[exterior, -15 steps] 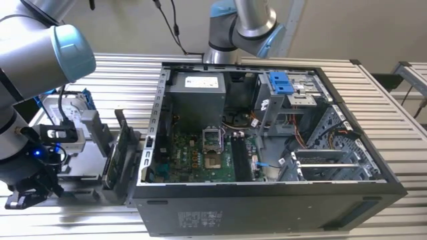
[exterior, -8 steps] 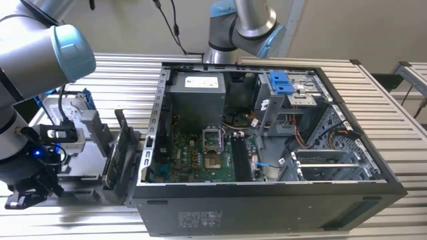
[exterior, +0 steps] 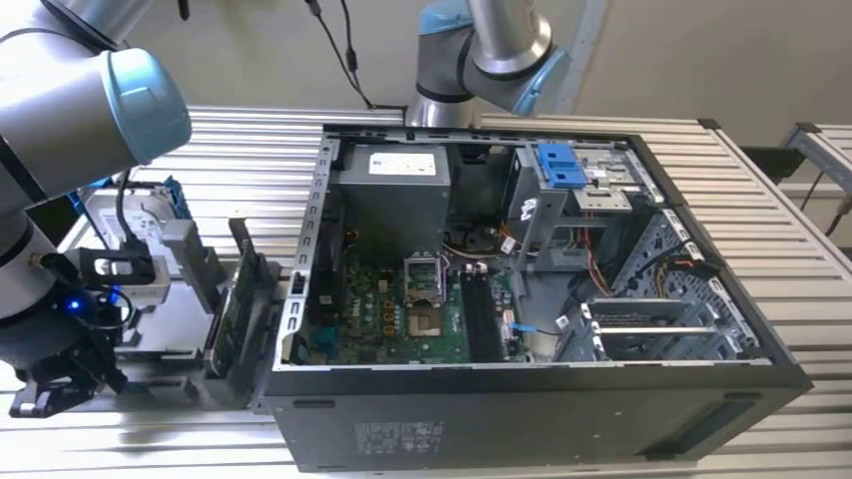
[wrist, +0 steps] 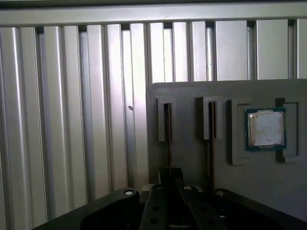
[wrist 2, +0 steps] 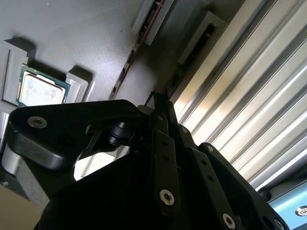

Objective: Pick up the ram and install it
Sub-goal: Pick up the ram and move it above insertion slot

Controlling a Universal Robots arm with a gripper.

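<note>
The ram [wrist: 168, 129] is a thin dark stick standing on edge in a slot of the grey holder plate [wrist: 192, 91], on the side nearest the ribbed table. A second stick like it [wrist: 211, 129] sits in the neighbouring slot. My gripper [wrist: 170, 173] is at the near end of the first stick, its fingers drawn together around the stick's edge. In the second wrist view the black linkage narrows to the gripper's [wrist 2: 160, 103] tips beside the holder. In the exterior view the gripper [exterior: 54, 394] hangs low at the left, by the holder's front edge.
A square silver CPU chip [wrist: 265, 128] lies in a pocket of the holder beside the sticks. The open computer case [exterior: 533, 299] stands to the exterior view's right, its motherboard memory slots [exterior: 480, 314] exposed. A hard drive in a blue frame [exterior: 140, 215] stands behind the holder. A second arm [exterior: 480, 50] stands behind the case.
</note>
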